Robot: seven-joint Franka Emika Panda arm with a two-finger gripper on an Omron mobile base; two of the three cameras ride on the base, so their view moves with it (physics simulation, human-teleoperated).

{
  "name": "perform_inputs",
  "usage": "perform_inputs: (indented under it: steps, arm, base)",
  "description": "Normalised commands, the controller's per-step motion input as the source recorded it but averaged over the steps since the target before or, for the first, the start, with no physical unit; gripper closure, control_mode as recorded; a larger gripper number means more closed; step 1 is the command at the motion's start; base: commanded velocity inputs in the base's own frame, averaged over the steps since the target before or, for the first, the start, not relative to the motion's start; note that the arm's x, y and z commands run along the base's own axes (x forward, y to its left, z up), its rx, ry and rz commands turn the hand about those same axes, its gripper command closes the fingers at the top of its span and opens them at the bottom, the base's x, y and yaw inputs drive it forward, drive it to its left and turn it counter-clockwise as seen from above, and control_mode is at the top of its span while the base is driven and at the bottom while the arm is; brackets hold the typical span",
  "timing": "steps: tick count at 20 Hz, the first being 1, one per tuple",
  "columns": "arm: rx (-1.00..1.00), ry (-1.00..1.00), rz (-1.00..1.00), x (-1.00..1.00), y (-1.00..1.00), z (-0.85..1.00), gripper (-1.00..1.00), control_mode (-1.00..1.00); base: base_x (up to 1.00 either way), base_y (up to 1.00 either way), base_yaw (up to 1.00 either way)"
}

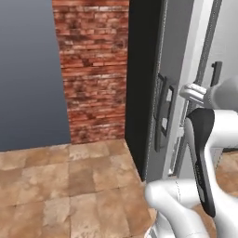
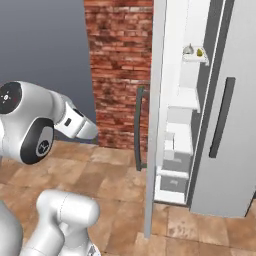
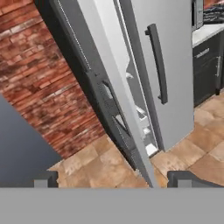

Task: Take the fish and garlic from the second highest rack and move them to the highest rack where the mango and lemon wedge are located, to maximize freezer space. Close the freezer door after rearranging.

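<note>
Fingertips (image 3: pixel 46 178) of my pincer (image 3: pixel 113 179) spread wide, empty, facing freezer door (image 3: pixel 109 100) edge-on, partly open. Garlic (image 2: pixel 188 49) and lemon wedge (image 2: pixel 199 52) already share highest rack (image 2: pixel 195 58). Closing step: next, push door shut.

Kitchen corner with brick, grey wall and tiled floor

A red brick wall (image 1: pixel 95 69) stands ahead of the gripper, just left of the tall cabinet; its mortar lines are pale and uneven. Further left, a plain blue-grey wall (image 1: pixel 28 74) meets the brick at a straight vertical edge. Brown stone floor tiles (image 1: pixel 69 186) with light grout spread below and to both sides. Far right in the hand view, dark lower cabinets (image 3: pixel 205 70) with a pale countertop (image 3: pixel 208 31) sit against the wall. Light is even and soft.
</note>
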Motion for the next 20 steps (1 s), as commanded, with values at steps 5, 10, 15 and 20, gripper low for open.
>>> perform_inputs:
  steps: [5,10,15,20]
  arm:
    - [0.00,0.00,0.00,0.00,0.00,0.00,-1.00,1.00]
    - [0.00,0.00,0.00,0.00,0.00,0.00,-1.00,1.00]
    - [0.00,0.00,0.00,0.00,0.00,0.00,-1.00,1.00]
    - [0.00,0.00,0.00,0.00,0.00,0.00,-1.00,1.00]
  base:
    - [0.48,1.00,-0.64]
    - [0.52,1.00,-0.62]
    - [0.66,0.85,-0.54]
    - [0.64,0.72,-0.46]
